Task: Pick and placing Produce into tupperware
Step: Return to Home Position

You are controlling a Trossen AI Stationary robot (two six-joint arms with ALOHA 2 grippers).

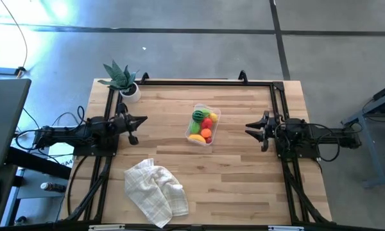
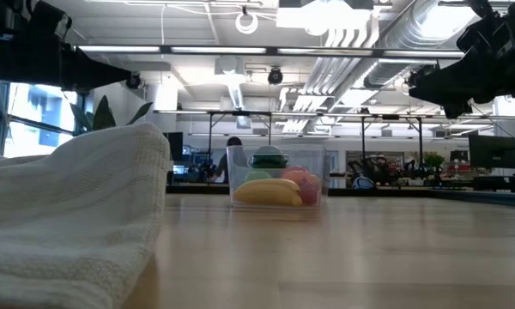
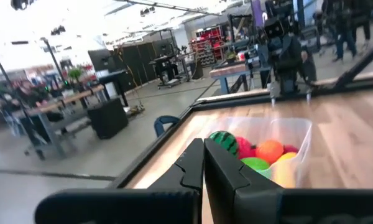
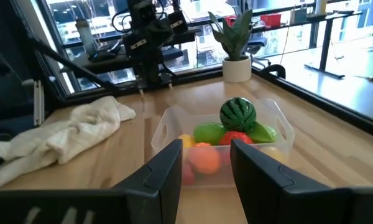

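Note:
The clear tupperware (image 1: pixel 203 124) stands on the table's middle, toward the far side. Inside it lie the produce: a striped green melon (image 4: pixel 237 114), an orange ball (image 4: pixel 204 158), green pieces (image 4: pixel 209 133), red pieces (image 4: pixel 237 137) and a yellow banana (image 2: pixel 267 191). My left gripper (image 1: pixel 144 120) hovers left of the tub, shut and empty; its fingers meet in the left wrist view (image 3: pixel 203 163). My right gripper (image 1: pixel 249 126) hovers right of the tub, open and empty (image 4: pixel 205 163). Both are raised above the table.
A white checked cloth (image 1: pixel 155 190) lies crumpled at the near left of the table. A spiky green plant in a white pot (image 1: pixel 123 79) stands at the far left corner. A black frame rail (image 1: pixel 205 81) runs along the far and side edges.

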